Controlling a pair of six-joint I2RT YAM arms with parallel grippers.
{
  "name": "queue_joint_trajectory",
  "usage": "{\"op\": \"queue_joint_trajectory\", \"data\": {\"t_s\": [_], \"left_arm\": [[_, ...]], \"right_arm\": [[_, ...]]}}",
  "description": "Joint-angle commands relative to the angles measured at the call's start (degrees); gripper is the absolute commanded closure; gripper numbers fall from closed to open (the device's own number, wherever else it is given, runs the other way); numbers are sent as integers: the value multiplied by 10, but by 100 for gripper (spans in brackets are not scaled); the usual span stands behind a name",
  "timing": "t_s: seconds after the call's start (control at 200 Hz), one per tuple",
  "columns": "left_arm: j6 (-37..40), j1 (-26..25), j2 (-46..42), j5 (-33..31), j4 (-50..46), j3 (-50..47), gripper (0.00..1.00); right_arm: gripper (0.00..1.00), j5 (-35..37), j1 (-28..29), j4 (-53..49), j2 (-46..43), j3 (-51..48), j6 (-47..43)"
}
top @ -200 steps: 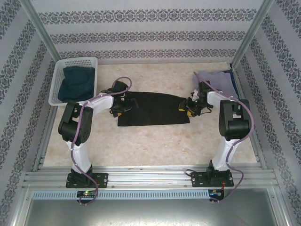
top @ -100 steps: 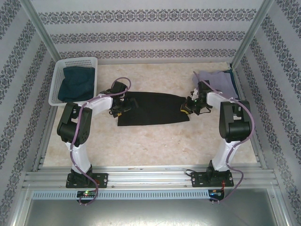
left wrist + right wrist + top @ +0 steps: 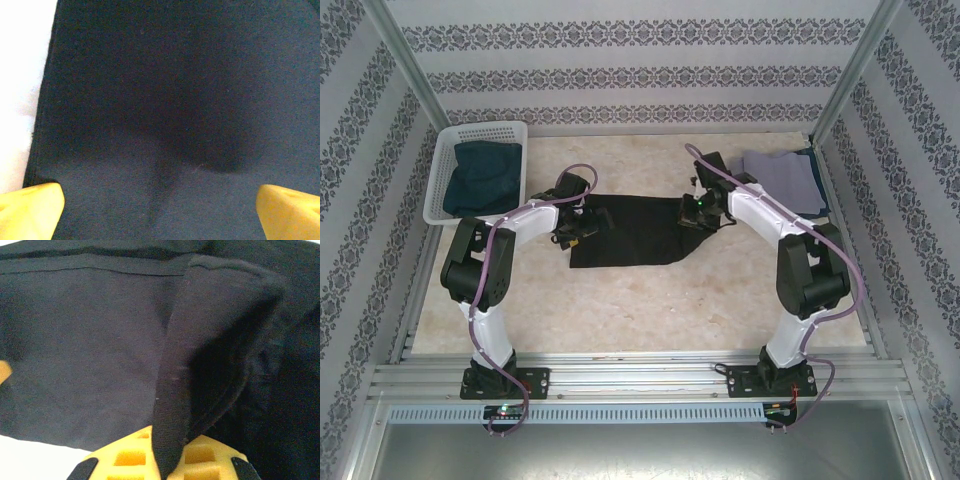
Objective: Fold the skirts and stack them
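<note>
The black skirt [image 3: 630, 238] lies flat in the middle of the table. My right gripper [image 3: 700, 210] is shut on its right edge, which it holds lifted and drawn over the cloth toward the left. In the right wrist view a fold of the black skirt [image 3: 200, 340] rises from between the yellow fingers [image 3: 125, 457]. My left gripper [image 3: 577, 224] hangs open over the skirt's left end. Its yellow fingertips [image 3: 30, 210] stand wide apart above the dark cloth [image 3: 175, 90]. A lavender-grey skirt [image 3: 780, 176] lies folded at the back right on a blue denim one [image 3: 817, 185].
A white lattice basket [image 3: 442, 160] at the back left holds a dark blue denim skirt [image 3: 482, 178]. Metal frame rails run along the table's sides and near edge [image 3: 640, 375]. Bare table [image 3: 17, 75] shows beside the skirt's left hem.
My right gripper closed on the black skirt's right edge and carried it leftward, shortening the skirt's outline. The left arm stayed where it was.
</note>
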Motion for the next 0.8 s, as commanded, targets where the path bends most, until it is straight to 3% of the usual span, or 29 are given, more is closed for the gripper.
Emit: {"op": "queue_joint_trajectory", "data": {"t_s": [0.0,0.125,0.18,0.35,0.41,0.505,0.615,0.794], "left_arm": [[-2,7,34,16,-33,-26,0],[-2,7,32,17,-34,-26,0],[-2,7,31,18,-34,-26,0],[2,7,31,17,-40,-23,0],[2,8,32,16,-40,-22,0],[2,8,35,16,-42,-21,0],[8,11,40,12,-50,-17,0],[29,26,35,1,-74,-29,0]], "right_arm": [[100,16,17,-22,23,32,23],[100,24,-3,1,10,5,35],[95,20,-24,5,-1,-14,32],[47,75,-107,-10,-53,-80,12],[36,23,-152,30,-76,-124,9],[20,-155,-217,113,-68,-182,-8],[17,-228,-227,136,-32,-194,-32],[18,-217,-228,168,1,-197,-26]]}}
